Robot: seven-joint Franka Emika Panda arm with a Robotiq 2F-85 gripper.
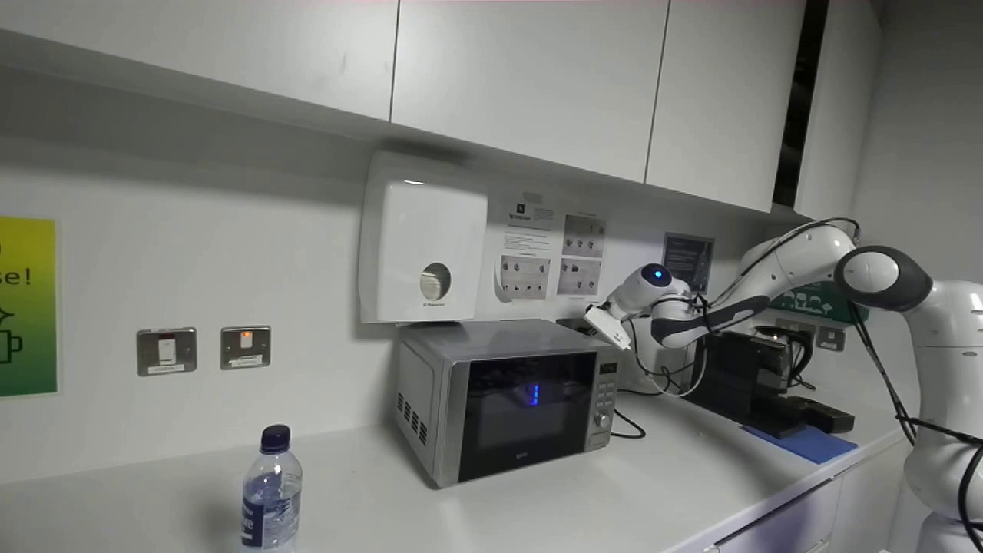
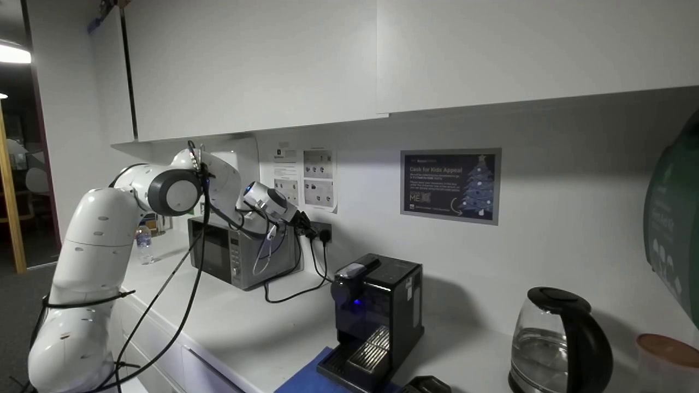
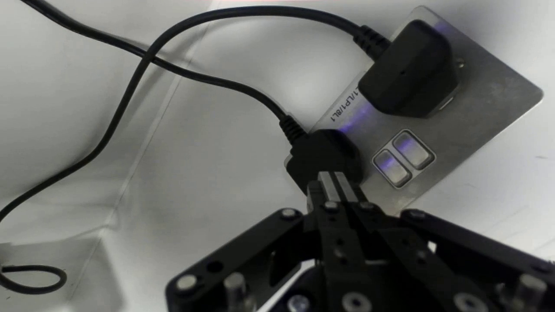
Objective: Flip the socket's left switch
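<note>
Matte white, flat-fronted wall cabinets [image 1: 530, 84] run above the gripper [image 3: 333, 174] in both exterior views. A smooth white wall [image 2: 360, 142] stands behind it, shaded just under the cabinets. Lower than the gripper lies a long white worktop [image 2: 229, 322], with pale flat-fronted base units [image 1: 791, 518] beneath its front edge. Well apart from the gripper, far to its left as seen in an exterior view, are a dark grey floor [image 2: 22, 305], a tall yellowish post [image 2: 11, 207] and a lit white elongated lamp [image 2: 13, 54].

The tool [image 2: 308, 227] hangs close by the wall socket [image 2: 323, 225] — whether touching, I can't quite tell.
</note>
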